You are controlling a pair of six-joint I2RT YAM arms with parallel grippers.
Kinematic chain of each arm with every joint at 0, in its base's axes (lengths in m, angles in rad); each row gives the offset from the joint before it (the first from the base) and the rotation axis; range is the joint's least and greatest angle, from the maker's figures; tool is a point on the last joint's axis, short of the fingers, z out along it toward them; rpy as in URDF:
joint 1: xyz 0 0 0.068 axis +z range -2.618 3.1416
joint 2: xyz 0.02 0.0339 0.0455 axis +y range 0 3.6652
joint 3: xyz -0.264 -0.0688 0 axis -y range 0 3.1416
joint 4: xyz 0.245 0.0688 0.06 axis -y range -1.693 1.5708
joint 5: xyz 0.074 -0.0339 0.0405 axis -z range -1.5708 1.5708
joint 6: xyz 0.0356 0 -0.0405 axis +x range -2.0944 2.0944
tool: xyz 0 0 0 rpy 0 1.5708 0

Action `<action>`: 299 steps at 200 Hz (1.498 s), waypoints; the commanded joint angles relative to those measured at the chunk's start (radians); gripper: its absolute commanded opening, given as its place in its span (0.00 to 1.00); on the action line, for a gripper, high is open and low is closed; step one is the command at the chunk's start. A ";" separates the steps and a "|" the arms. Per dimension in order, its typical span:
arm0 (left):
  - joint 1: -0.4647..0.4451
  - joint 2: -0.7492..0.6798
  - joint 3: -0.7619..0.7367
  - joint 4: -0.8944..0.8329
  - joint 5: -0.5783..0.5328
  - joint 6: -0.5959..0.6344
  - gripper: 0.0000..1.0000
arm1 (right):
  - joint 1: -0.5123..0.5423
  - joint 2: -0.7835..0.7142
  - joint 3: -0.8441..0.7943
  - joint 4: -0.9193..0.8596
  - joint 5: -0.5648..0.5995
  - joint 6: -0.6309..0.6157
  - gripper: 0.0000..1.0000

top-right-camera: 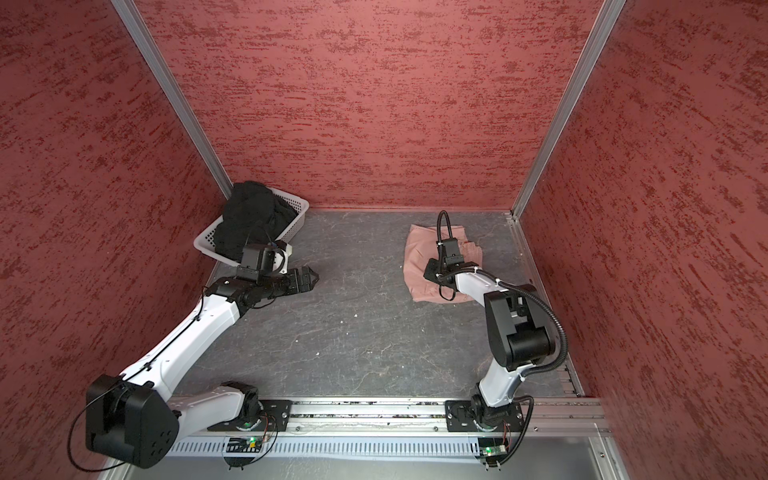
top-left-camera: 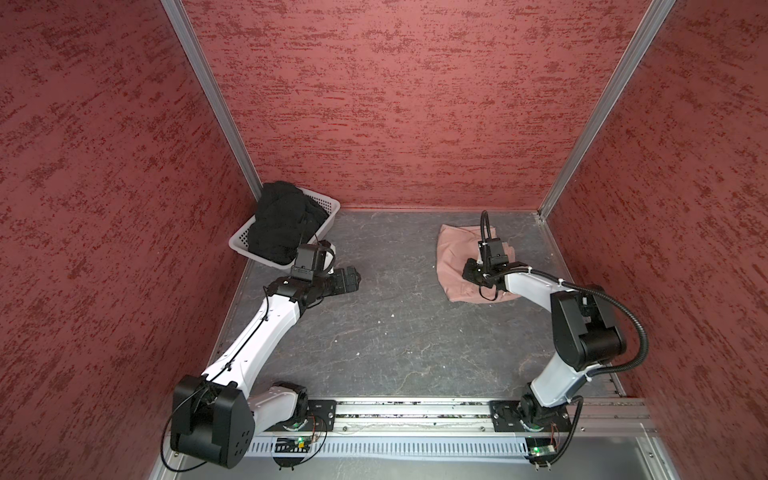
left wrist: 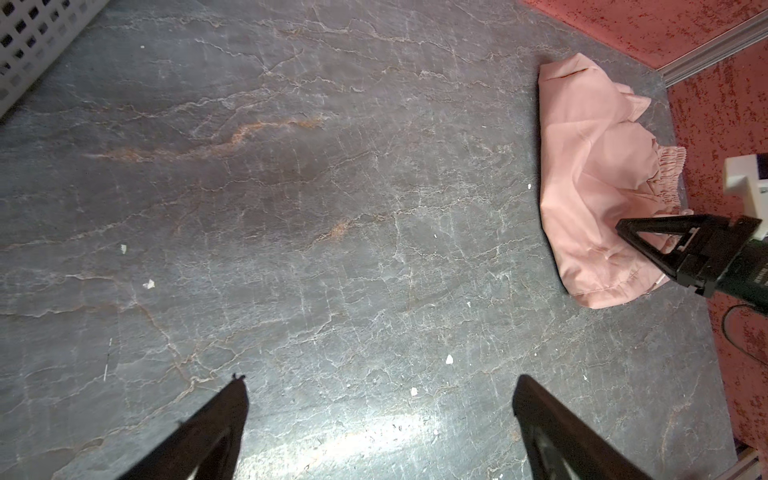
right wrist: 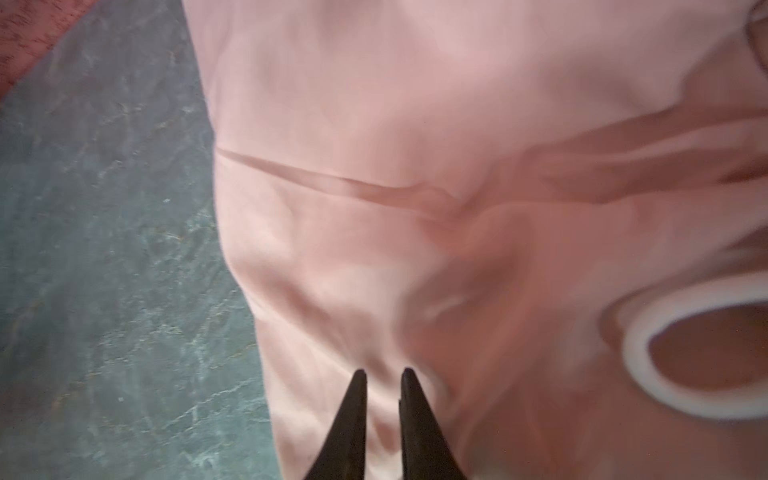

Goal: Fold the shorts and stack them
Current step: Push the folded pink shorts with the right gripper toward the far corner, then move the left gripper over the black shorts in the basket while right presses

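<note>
- My right gripper (right wrist: 383, 374) has its jaws drawn nearly together, with only a slit between them. The wrist view is blurred, and I cannot tell whether any cloth is pinched in that slit.
- The tips sit on or just over the pink shorts (right wrist: 415, 124), near the edge where the cloth meets bare table (right wrist: 104, 249).
- A pale drawstring (right wrist: 636, 361) lies in a loop on the pink cloth, off to one side of the tips.
- In both top views the pink shorts lie in a compact, rumpled rectangle on the far right of the table, close to the back wall. The gripper reaches in over the half nearer the robot.
- In the left wrist view I can see the gathered waistband (left wrist: 669, 166) along one edge of that pile.
- My left gripper (left wrist: 378, 415) has its jaws spread wide and holds nothing; only bare table shows between them.
- In both top views it hangs just beside the basket (top-left-camera: 239, 245), well apart from the pink shorts.
- The black shorts (top-left-camera: 282, 224) are bunched up in the basket in the far left corner, heaped above its rim.
</note>
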 commanded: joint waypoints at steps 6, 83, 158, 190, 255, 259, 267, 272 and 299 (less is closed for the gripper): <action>0.006 -0.022 0.014 -0.011 -0.017 0.013 0.99 | -0.039 0.074 0.022 0.021 0.082 0.004 0.11; 0.022 -0.049 0.019 -0.046 -0.043 0.018 0.99 | -0.219 0.290 0.193 0.071 0.030 -0.039 0.03; 0.044 -0.080 0.018 -0.076 -0.058 0.022 0.99 | -0.301 0.348 0.407 0.055 -0.063 -0.084 0.06; 0.048 -0.076 0.018 -0.075 -0.051 0.023 0.99 | -0.247 0.290 0.435 0.071 -0.121 -0.171 0.15; 0.048 -0.100 0.012 -0.091 -0.054 0.017 0.99 | -0.219 0.530 0.663 0.088 -0.238 0.018 0.14; 0.048 -0.104 0.012 -0.094 -0.056 0.017 0.99 | -0.217 0.544 0.680 0.082 -0.235 0.022 0.14; 0.049 -0.110 0.013 -0.099 -0.062 0.018 0.99 | -0.214 0.567 0.713 0.061 -0.226 0.030 0.14; 0.048 -0.113 0.015 -0.103 -0.065 0.019 0.99 | -0.212 0.580 0.730 0.049 -0.221 0.033 0.14; 0.052 -0.123 0.019 -0.112 -0.077 0.020 0.99 | -0.213 0.604 0.766 0.000 -0.205 0.037 0.13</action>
